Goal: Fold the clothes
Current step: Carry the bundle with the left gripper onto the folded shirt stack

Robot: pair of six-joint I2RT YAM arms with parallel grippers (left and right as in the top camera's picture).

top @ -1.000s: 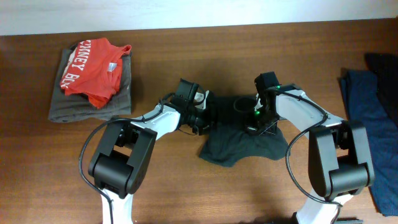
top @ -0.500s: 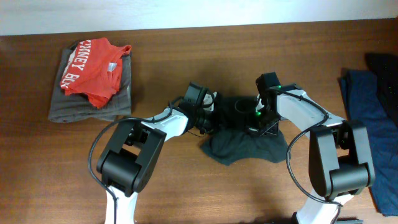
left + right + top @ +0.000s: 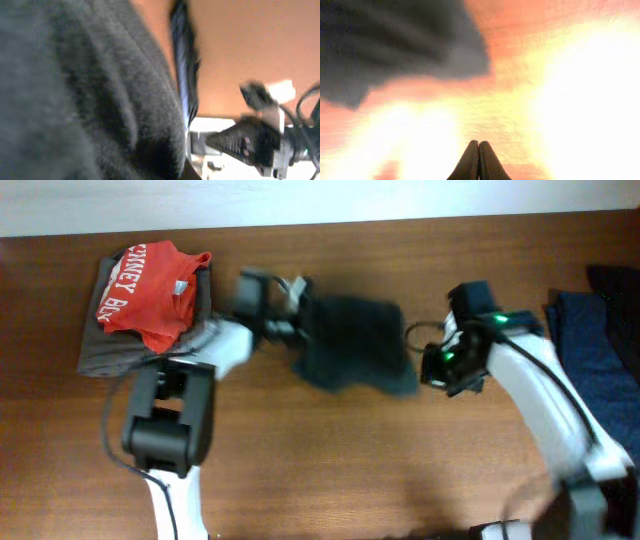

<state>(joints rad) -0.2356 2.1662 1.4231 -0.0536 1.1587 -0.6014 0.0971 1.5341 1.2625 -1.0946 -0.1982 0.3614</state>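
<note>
Bare table (image 3: pixel 330 465) lies open along the near edge; dark shirt (image 3: pixel 355 345) mid-table, red-topped stack (image 3: pixel 145 310) left, blue garments (image 3: pixel 590 320) right obstruct.

Watching from my remote station, the overhead view is evenly lit but smeared by motion. The left arm (image 3: pixel 225 340), the right arm (image 3: pixel 530 380) and the dark T-shirt (image 3: pixel 350 340) are blurred into streaks. My left wrist camera gives soft, unfocused cloth and table. On the right wrist, hard glare bleaches the wooden table (image 3: pixel 580 90) white-yellow around the dark right gripper (image 3: pixel 479 150).
</note>
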